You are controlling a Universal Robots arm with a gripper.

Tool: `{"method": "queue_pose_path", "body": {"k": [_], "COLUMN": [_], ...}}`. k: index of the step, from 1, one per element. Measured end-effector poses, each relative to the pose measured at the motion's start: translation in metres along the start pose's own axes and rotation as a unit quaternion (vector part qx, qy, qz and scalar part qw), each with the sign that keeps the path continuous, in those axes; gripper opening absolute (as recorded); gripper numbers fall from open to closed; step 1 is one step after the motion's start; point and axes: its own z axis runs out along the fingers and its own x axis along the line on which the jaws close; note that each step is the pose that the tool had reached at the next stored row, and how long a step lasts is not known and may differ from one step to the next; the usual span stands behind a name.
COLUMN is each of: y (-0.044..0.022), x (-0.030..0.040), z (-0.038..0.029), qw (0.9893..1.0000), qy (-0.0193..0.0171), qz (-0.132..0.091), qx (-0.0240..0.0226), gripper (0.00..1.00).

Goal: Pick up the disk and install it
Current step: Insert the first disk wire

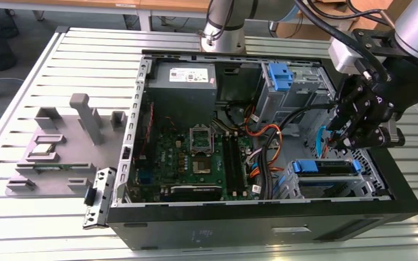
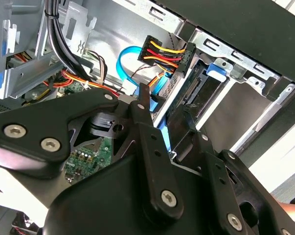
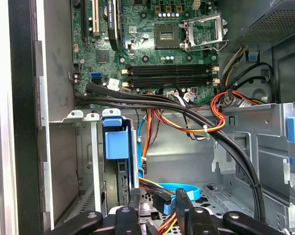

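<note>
The disk (image 1: pixel 325 167) sits in the drive cage at the front corner of the open computer case (image 1: pixel 267 228), on the exterior view's right. Its blue carrier handle (image 3: pixel 115 141) faces the motherboard in the first wrist view. My gripper (image 1: pixel 342 142) hovers just above the cage, and its black fingers (image 3: pixel 135 201) stand apart and hold nothing. In the second wrist view the gripper (image 2: pixel 164 108) straddles a blue data cable (image 2: pixel 130 56) beside the disk's carrier edge (image 2: pixel 216 69). A black power plug (image 2: pixel 164 53) with yellow, red and black wires lies close to the disk's end.
Thick black cables (image 3: pixel 186 115) and orange-red wires (image 3: pixel 218 117) cross between motherboard (image 1: pixel 202 155) and cage. A second grey cage with a blue bracket (image 1: pixel 278 76) stands behind. The power supply (image 1: pixel 183 89) fills the back corner. A grey parts fixture (image 1: pixel 56 152) lies on the slatted table (image 1: pixel 49 228).
</note>
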Motion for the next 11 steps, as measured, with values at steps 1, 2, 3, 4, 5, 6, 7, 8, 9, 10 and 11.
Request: {"method": "queue_pose_path", "body": {"k": [1,2,3,4,5,6,7,8,9,10,11], "y": [0.0,0.0,0.0,0.0,0.0,0.0,0.0,0.0,0.0,0.0,0.0], "x": [0.0,0.0,0.0,0.0,0.0,0.0,0.0,0.0,0.0,0.0,0.0], "z": [0.0,0.0,0.0,0.0,0.0001,0.0001,0.0001,0.0001,0.0002,0.0001,0.0001], "qw": [1.0,1.0,1.0,1.0,1.0,1.0,1.0,1.0,1.0,1.0,1.0], "qy": [0.0,0.0,0.0,0.0,0.0,0.0,0.0,0.0,-0.0001,0.0,0.0], "qz": [0.0,0.0,0.0,0.0,0.0,0.0,0.0,0.0,0.0,0.0,0.0], "qx": [0.0,0.0,0.0,0.0,0.0,0.0,0.0,0.0,0.0,0.0,0.0], "gripper": [0.42,0.41,0.41,0.35,0.28,0.28,0.28,0.22,0.22,0.22,0.22]}}
